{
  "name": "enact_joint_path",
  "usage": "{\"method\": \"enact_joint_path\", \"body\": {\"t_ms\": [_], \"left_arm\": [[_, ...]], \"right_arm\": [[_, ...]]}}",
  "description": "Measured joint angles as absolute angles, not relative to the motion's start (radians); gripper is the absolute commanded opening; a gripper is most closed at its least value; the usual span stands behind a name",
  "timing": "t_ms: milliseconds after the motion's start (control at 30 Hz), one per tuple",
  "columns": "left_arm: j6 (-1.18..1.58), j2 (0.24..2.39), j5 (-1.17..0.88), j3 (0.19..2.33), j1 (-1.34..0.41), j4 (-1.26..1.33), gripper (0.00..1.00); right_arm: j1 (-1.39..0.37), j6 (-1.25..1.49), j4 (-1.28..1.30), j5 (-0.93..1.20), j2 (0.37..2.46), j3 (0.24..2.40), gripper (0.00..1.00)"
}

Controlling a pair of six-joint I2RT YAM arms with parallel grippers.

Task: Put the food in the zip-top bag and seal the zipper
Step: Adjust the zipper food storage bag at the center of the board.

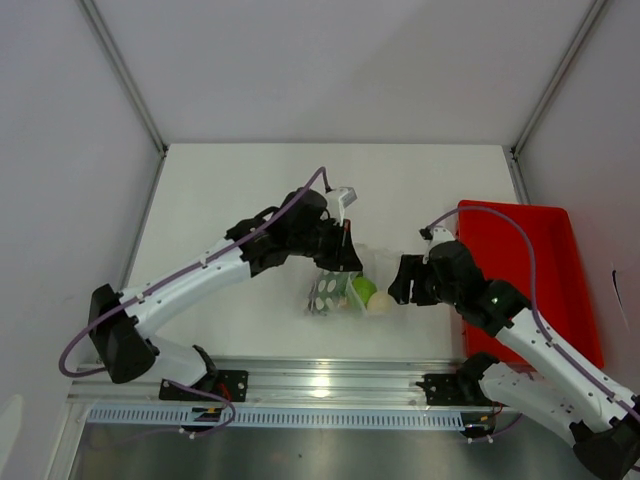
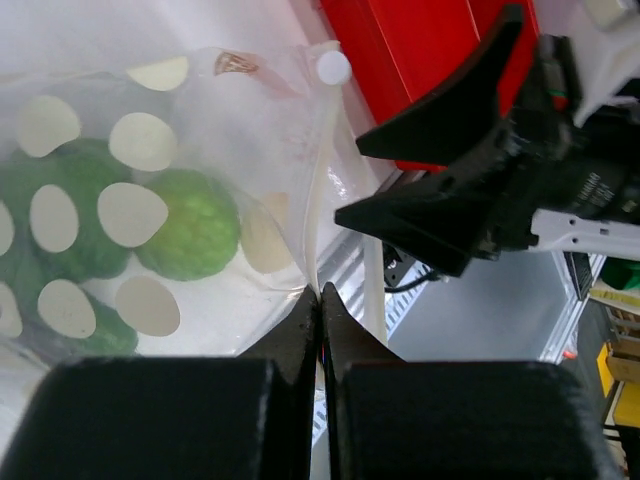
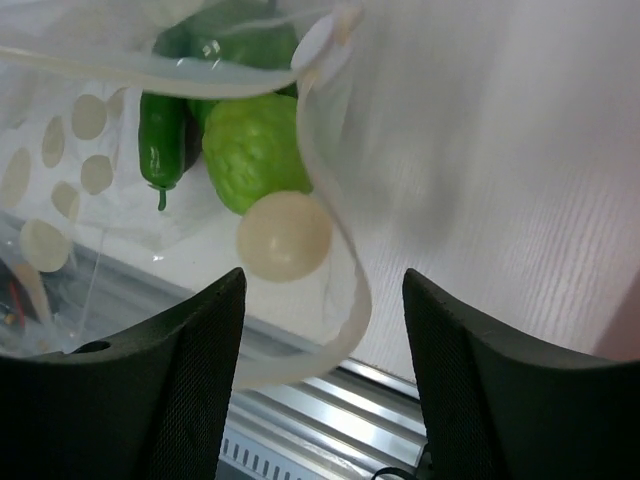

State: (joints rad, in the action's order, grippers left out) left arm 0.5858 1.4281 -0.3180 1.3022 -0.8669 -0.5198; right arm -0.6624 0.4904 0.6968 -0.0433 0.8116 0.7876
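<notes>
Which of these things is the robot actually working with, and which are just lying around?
In the job: zip-top bag, whitish ball, bright green round piece, dark green long piece, left gripper pinching the bag's edge, right gripper open at its mouth.
Just lying about: red tray.

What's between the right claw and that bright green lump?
A whitish ball at the bag's mouth sits between the right gripper and the bright green piece, seen in the right wrist view.

Left arm (image 1: 190, 280), right arm (image 1: 560, 362) — white, black-jointed (purple cables (image 1: 500, 215)).
</notes>
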Motion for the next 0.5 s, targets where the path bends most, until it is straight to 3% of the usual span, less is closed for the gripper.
{"method": "enact_joint_path", "body": {"t_ms": [133, 233, 267, 367, 500], "left_arm": [[0.603, 1.363, -0.308, 1.259, -0.889, -0.518, 0.01], [0.605, 1.338, -0.299, 1.242, -0.901, -0.519, 0.01], [0.606, 1.330, -0.295, 1.235, -0.904, -0.519, 0.01], [0.606, 1.312, -0.291, 1.220, -0.907, -0.523, 0.01], [0.603, 1.306, -0.292, 1.217, -0.907, -0.527, 0.01]], "right_arm": [[-0.662, 0.505, 0.683, -0.004, 0.824, 0.764, 0.65], [-0.663, 0.524, 0.678, 0.001, 0.855, 0.761, 0.50], [-0.665, 0.533, 0.672, 0.012, 0.864, 0.755, 0.34], [-0.683, 0.561, 0.650, 0.054, 0.871, 0.729, 0.14], [-0.773, 0.600, 0.633, 0.094, 0.857, 0.724, 0.04]]}}
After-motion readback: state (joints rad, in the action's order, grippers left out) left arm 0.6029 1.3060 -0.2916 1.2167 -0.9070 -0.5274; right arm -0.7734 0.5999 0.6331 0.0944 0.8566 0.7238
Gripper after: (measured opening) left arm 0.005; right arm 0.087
